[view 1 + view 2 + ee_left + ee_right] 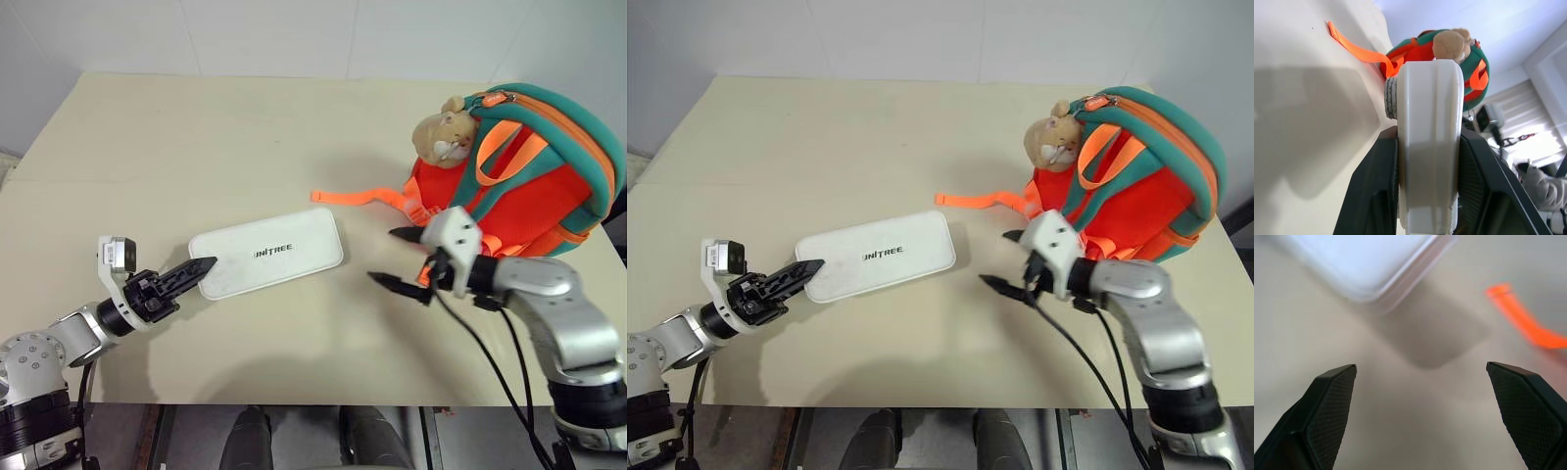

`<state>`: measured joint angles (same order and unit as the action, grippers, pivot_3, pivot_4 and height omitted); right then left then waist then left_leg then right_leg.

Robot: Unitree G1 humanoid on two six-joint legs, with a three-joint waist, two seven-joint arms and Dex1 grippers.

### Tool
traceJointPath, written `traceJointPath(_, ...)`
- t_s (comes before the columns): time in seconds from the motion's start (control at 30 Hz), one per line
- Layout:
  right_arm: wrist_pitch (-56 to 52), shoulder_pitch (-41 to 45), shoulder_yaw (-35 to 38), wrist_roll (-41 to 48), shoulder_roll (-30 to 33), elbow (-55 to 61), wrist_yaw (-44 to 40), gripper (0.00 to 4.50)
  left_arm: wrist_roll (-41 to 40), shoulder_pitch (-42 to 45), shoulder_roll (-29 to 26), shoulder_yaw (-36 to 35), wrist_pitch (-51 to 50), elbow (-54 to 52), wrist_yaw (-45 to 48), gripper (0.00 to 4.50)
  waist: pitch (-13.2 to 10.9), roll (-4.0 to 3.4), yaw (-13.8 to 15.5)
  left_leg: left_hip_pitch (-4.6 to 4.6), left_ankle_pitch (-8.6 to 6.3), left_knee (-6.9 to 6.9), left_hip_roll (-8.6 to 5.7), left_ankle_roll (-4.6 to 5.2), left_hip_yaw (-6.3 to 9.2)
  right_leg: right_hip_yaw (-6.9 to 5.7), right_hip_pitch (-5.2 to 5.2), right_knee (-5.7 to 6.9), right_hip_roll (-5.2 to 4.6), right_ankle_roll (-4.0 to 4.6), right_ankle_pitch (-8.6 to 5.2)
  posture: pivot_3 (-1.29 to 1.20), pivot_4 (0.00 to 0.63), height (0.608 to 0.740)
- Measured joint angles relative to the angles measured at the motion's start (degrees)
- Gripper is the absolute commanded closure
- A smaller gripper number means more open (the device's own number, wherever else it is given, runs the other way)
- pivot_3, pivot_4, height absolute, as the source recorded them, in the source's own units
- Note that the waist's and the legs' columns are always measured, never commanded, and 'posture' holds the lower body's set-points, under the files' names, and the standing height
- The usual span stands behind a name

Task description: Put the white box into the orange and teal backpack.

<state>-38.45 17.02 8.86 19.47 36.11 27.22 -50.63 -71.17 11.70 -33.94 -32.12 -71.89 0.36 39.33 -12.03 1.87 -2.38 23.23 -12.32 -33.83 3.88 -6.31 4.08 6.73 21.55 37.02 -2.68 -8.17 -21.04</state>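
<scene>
On the left side of the tan table (196, 147), our left gripper (196, 269) has its two black fingers pinched on the near left end of the white box (266, 257). From the wrist we see the box's thin edge squeezed between them. The box looks lifted a little, since it casts a shadow on the table. It has small dark letters on top. Its long side runs from left to right across the table, so its far end points toward our other arm and the bag. Next comes a loose orange strap (358, 198) lying flat on the table, just past the box. Then our right gripper (399, 257) hangs near the right end of the box, not touching it, with its fingers spread wide and nothing between them. On the right side stands the orange and teal backpack (534, 166) with a tan plush bear (446, 132) on it. We think the box must travel right to reach the bag, and the right arm is the nearer one to it. We cannot tell if the bag is unzipped.
</scene>
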Motion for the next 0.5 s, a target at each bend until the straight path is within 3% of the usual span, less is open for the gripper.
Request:
traceJointPath(0.27, -3.5, -10.6, 18.0, 11.7, 0.3, 2.5, 2.6, 0.0, -3.0, -0.4, 2.1, -1.0, 0.6, 0.0, -4.6, 3.25, 0.0, 0.0, 0.7, -0.01, 0.0, -0.04, -0.03, 0.0, -0.02, 0.04, -0.04, -0.05, 0.0, -0.04, 0.03, 0.0, 0.15, 0.74)
traceJointPath(0.5, -0.1, -10.7, 21.4, 12.1, 1.4, -1.5, 6.5, 0.0, -3.6, -0.4, 2.7, -0.4, 0.8, 0.0, -6.4, 3.25, 0.0, 0.0, 0.5, -0.03, 0.0, -0.07, -0.04, 0.01, -0.04, 0.06, -0.04, -0.05, 0.0, -0.05, 0.05, 0.0, 0.15, 0.74)
